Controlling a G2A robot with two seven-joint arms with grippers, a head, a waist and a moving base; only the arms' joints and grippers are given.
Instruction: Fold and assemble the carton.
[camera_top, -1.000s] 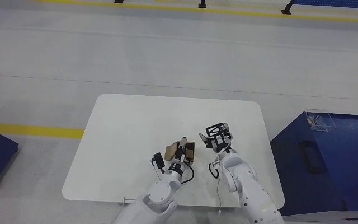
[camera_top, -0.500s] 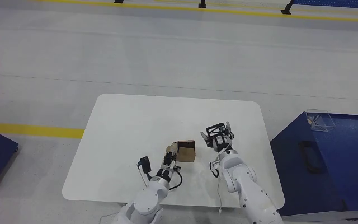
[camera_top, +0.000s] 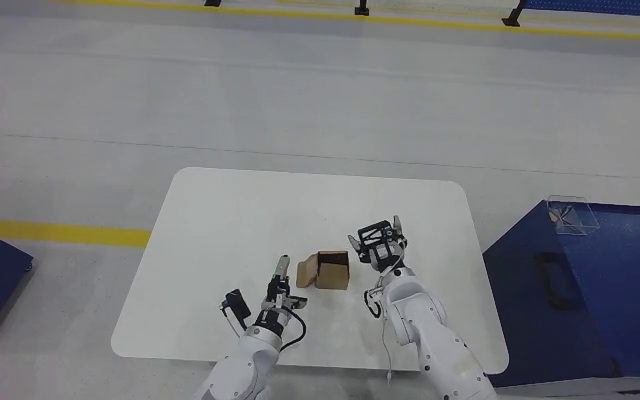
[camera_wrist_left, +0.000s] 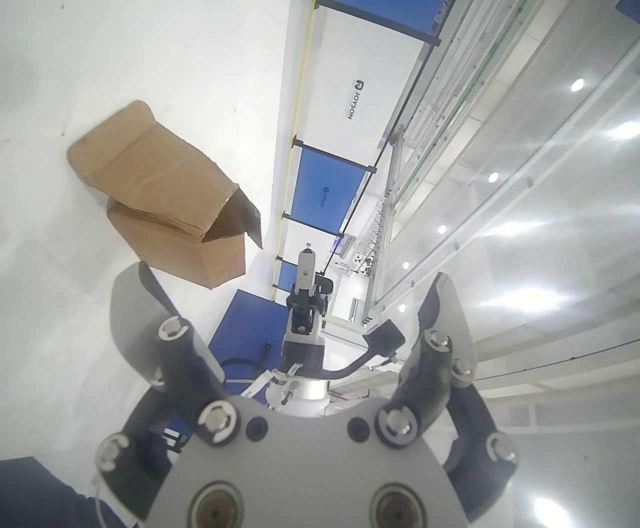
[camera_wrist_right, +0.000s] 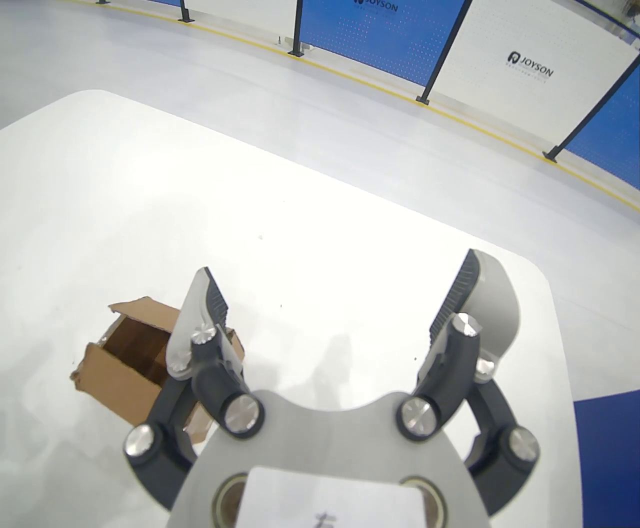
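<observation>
Flanking the untouched carton (camera_top: 325, 271) on the table (camera_top: 220, 220), left pincer (camera_wrist_left: 287, 277) and right pincer (camera_wrist_right: 340, 265) stand spread.

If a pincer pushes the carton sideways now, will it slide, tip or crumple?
The carton looks like thin, empty cardboard, so it is probably light and likely to slide on the smooth table. Its open top and loose flaps suggest the walls would flex under a squeeze.

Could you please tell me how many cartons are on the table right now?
1. The carton lies on the table, between the open left gripper and the open right gripper; no other seems hidden.
</observation>
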